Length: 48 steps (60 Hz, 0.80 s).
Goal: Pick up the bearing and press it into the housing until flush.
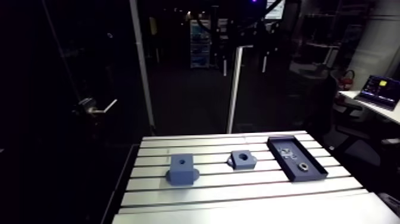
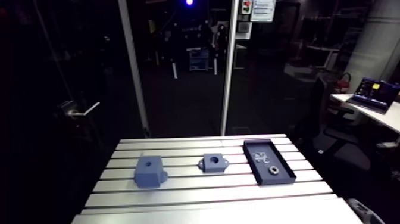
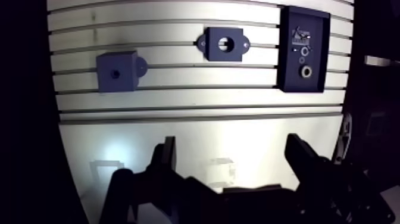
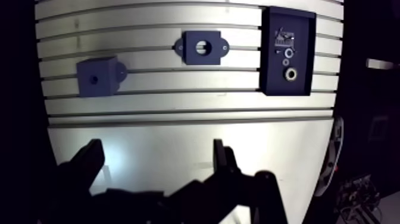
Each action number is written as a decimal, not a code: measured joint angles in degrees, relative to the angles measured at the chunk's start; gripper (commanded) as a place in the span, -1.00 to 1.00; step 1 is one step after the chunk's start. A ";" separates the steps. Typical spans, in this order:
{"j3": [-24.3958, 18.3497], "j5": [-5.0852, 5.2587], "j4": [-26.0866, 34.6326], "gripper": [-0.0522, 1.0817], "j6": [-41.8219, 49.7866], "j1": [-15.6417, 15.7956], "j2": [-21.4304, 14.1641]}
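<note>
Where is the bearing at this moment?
In the arm view, the bearing lies in the dark tray at the table's right edge, at the tray's near end, right of the flanged housing.

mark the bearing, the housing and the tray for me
bearing [image 3: 303, 72], wrist view, on its metal ring
housing [image 3: 212, 46], wrist view, face beside the bore
tray [image 3: 318, 65], wrist view, bare floor beside the bearing

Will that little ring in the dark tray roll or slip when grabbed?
Likely rigid and slippery: the ring looks like shiny metal. Lying flat in the tray, it probably stays put; on edge it could roll.
</note>
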 measured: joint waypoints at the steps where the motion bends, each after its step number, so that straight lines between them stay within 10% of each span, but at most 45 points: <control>1: 0.11 -0.05 -0.06 -0.89 -0.33 -0.35 0.00; 48: 6.09 -0.43 -6.13 -0.89 -16.56 -15.43 2.45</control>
